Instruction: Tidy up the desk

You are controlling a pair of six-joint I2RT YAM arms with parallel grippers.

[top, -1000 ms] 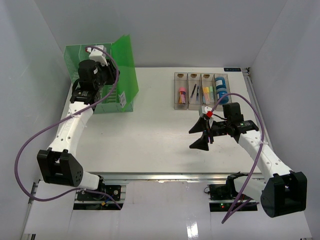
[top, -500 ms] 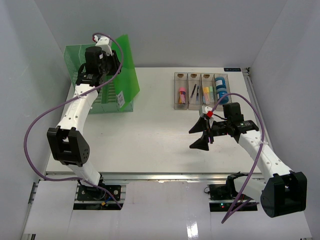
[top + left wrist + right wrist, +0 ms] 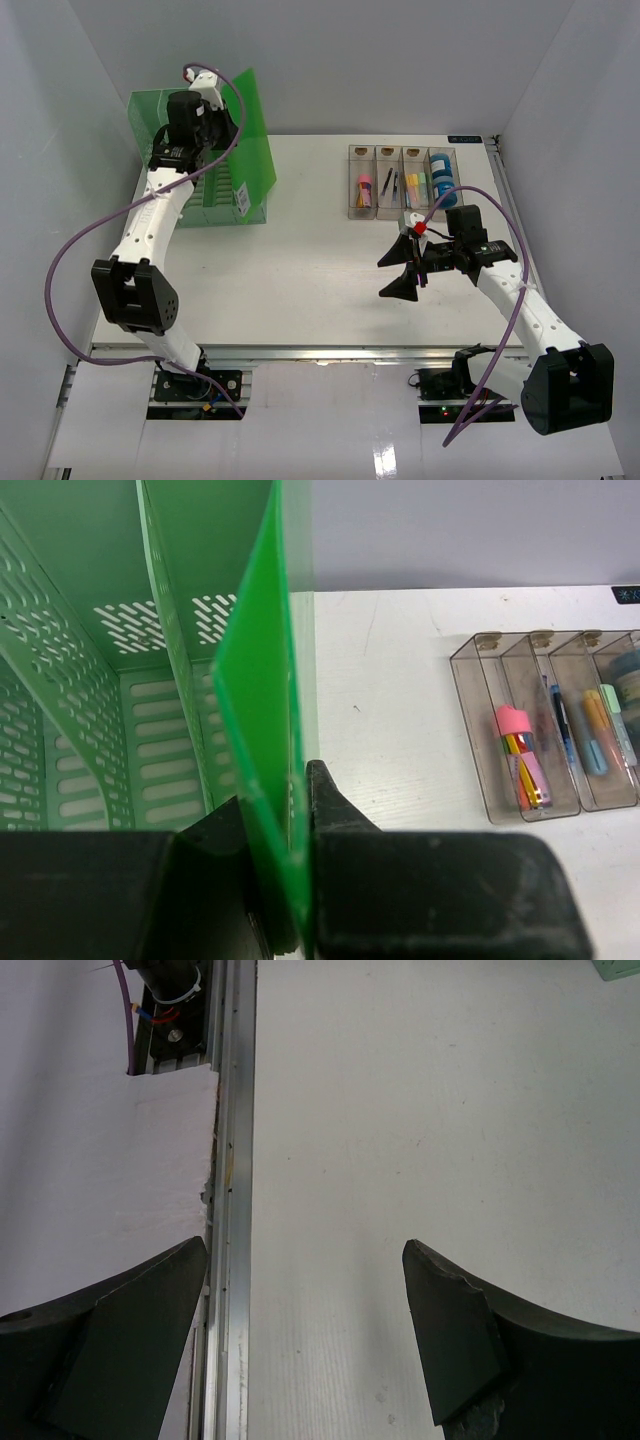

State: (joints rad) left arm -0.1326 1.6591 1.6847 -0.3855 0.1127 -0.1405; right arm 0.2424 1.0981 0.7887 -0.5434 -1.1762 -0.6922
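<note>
The white desk (image 3: 300, 270) carries a green slotted file rack (image 3: 160, 115) at its back left. A thin translucent green folder (image 3: 252, 115) stands on edge along the rack's right side. My left gripper (image 3: 205, 135) hangs over the rack, shut on that folder. In the left wrist view the folder (image 3: 255, 680) runs up from between the pinched jaws of the left gripper (image 3: 285, 790). My right gripper (image 3: 392, 275) hovers over the desk's right half, open and holding nothing. In the right wrist view the right gripper (image 3: 305, 1250) has bare desk (image 3: 400, 1110) between its jaws.
A clear four-compartment tray (image 3: 355, 160) with pens, markers and a blue roll sits at the back right, also in the left wrist view as the tray (image 3: 478, 695). A metal rail (image 3: 232, 1160) edges the desk's front. Grey walls close in the sides and back.
My left arm moved a little way level over the rack to the folder's edge, and its jaws closed on the folder. The right arm has not moved.
</note>
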